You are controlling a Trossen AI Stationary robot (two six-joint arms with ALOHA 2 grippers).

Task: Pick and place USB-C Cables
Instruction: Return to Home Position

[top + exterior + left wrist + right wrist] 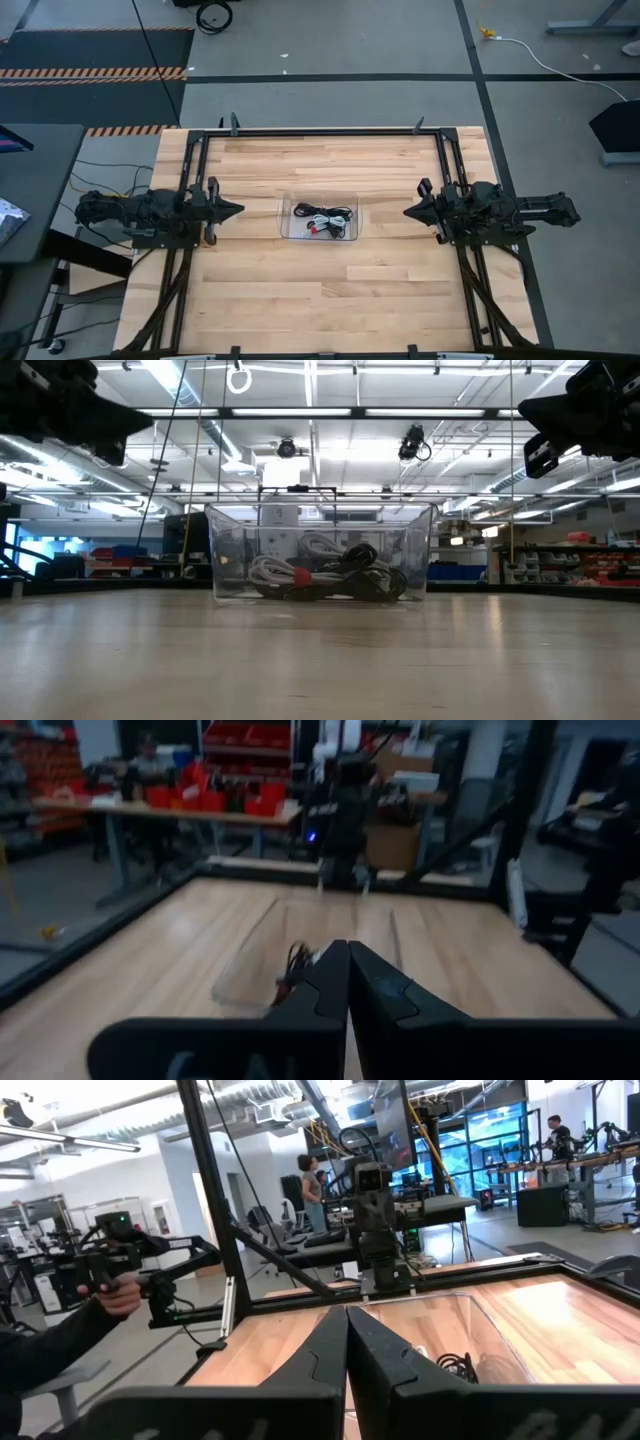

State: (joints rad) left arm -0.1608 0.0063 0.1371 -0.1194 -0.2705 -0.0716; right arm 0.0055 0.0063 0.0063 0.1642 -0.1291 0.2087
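USB-C Cables in clear bin, middle of surface; left gripper, right gripper pinched together, holding nothing, out at sides; looks like going-home step; next: park arms.

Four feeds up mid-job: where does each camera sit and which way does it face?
High: overhead, straight down on table; left gripper and right gripper flank transparent bin.
Low: table height, level at the bin; arms in top corners.
Left wrist: faces the bin past shut fingers.
Right wrist: same, from opposite side.
All share the bin.
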